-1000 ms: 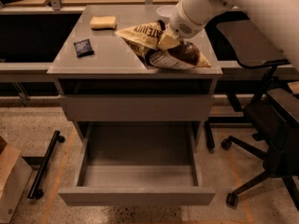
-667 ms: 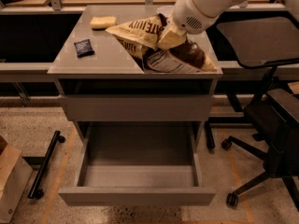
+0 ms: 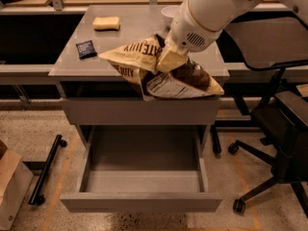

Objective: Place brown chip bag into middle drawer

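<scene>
The chip bag (image 3: 166, 77), mostly cream with a dark brown middle and dark brown lettering, hangs tilted in the air over the front edge of the grey cabinet top (image 3: 72, 64). My gripper (image 3: 168, 57) comes down from the upper right on a white arm and is shut on the bag's upper middle. The middle drawer (image 3: 142, 201) stands pulled out below, a deep grey box with nothing in it. The bag is above and slightly behind the drawer's opening. A shut grey drawer front (image 3: 96, 113) sits between the top and the open drawer.
A yellow sponge-like block (image 3: 106, 23) and a small dark packet (image 3: 86, 48) lie on the cabinet top, with a white bowl (image 3: 168, 11) partly behind the arm. A black office chair (image 3: 284, 129) stands at the right. A cardboard box (image 3: 9, 186) and a black wheeled bar (image 3: 45, 170) are on the floor at the left.
The gripper has lifted the chip bag off the cabinet top and carried it forward, toward the front edge above the open drawer. The drawer has not moved.
</scene>
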`<action>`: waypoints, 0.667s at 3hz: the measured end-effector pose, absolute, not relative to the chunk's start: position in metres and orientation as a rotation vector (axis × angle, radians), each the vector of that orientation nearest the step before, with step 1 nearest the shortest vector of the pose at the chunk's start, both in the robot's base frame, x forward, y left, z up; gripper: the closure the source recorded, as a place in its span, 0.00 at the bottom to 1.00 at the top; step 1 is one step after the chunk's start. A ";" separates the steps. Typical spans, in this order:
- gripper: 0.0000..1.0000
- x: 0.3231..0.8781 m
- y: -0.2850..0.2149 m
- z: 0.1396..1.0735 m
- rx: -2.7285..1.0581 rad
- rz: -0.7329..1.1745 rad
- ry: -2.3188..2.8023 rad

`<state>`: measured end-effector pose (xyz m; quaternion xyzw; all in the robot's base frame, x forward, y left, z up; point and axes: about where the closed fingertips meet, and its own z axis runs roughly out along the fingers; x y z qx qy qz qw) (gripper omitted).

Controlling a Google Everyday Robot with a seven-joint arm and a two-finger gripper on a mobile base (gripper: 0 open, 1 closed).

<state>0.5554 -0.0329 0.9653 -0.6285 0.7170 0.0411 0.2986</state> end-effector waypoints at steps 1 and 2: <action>1.00 0.558 -0.025 0.922 -1.731 0.142 1.928; 1.00 0.577 -0.019 0.864 -1.785 0.165 1.955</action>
